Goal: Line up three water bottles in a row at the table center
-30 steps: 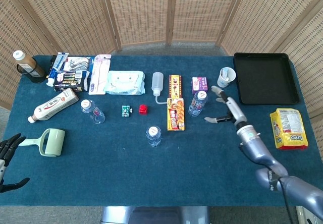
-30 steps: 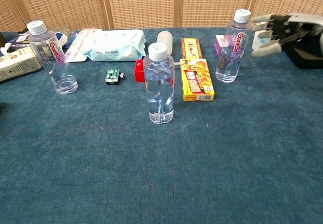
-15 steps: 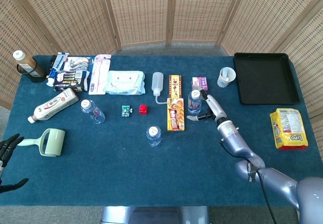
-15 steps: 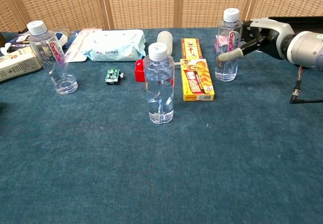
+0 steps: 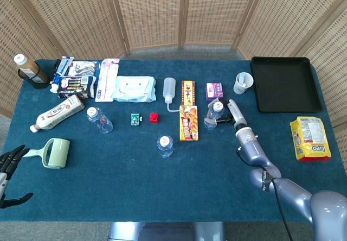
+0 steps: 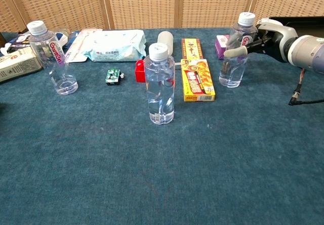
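I count three clear plastic water bottles (image 5: 100, 119) (image 5: 165, 146) (image 5: 213, 114), two yellow flat snack boxes (image 5: 188, 122) (image 5: 188, 93), one black rectangular tray (image 5: 285, 83), one white paper cup (image 5: 243, 82).

Clear bottles (image 6: 159, 85), blue tablecloth (image 6: 152, 174)

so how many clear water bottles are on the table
3: left bottle stands near the wipes, middle bottle at the table centre, right bottle tilted in the right hand beside the yellow box.

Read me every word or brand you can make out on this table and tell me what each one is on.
"GanTen": left water bottle label.
"LiPO": yellow snack bag, right edge.
Too small or blurred: yellow snack boxes, wet wipes pack, purple box, battery packs, white tube.
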Available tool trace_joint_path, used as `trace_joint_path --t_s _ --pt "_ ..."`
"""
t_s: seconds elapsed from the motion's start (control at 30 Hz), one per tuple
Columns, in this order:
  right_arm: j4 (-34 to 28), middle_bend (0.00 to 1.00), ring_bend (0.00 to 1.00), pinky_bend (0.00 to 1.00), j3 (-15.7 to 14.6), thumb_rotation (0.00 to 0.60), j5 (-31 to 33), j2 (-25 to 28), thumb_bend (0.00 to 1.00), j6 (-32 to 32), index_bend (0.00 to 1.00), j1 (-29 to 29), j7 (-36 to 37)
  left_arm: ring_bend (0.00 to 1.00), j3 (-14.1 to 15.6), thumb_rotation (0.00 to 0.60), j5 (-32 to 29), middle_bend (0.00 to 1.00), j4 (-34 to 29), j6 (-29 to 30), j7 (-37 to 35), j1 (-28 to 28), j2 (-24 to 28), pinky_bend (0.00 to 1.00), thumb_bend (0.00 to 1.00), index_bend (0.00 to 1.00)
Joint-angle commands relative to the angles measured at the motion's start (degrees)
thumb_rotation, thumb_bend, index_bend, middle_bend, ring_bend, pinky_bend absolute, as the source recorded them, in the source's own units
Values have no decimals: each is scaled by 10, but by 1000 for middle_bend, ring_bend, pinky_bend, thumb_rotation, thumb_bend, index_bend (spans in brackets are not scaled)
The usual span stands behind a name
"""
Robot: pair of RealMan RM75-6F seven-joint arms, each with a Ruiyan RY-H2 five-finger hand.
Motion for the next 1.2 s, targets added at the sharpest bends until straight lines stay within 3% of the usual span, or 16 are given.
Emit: trace_joint_path --t_s 0.03,0.23,0.43,0.7,0.8,1.03,1.2 --pt "-10 688 447 153 2 600 -7 5 225 12 556 -3 1 0 1 600 3 0 0 1 0 0 0 0 17 0" --pt "-62 704 460 158 15 600 -10 34 254 49 574 -14 -22 0 3 600 7 0 2 4 -7 1 1 0 16 0" --pt "-169 706 466 167 14 600 -29 83 259 126 575 -51 -65 0 6 600 16 0 4 6 -10 0 2 0 16 0" --pt "-273 710 466 183 -18 600 -65 130 262 184 575 -99 -79 0 9 600 27 0 4 10 -15 0 5 0 16 0" --pt "-298 711 466 186 -44 600 -94 141 271 192 575 -110 -80 0 10 600 31 0 5 14 -15 1 5 0 17 0" --pt "-313 708 456 186 -86 600 -163 145 276 200 575 -103 -91 0 13 600 37 0 6 13 -13 -1 5 0 16 0" --pt "-310 707 455 186 -95 600 -170 134 279 196 575 -93 -107 0 14 600 36 0 8 14 -18 -1 6 0 16 0"
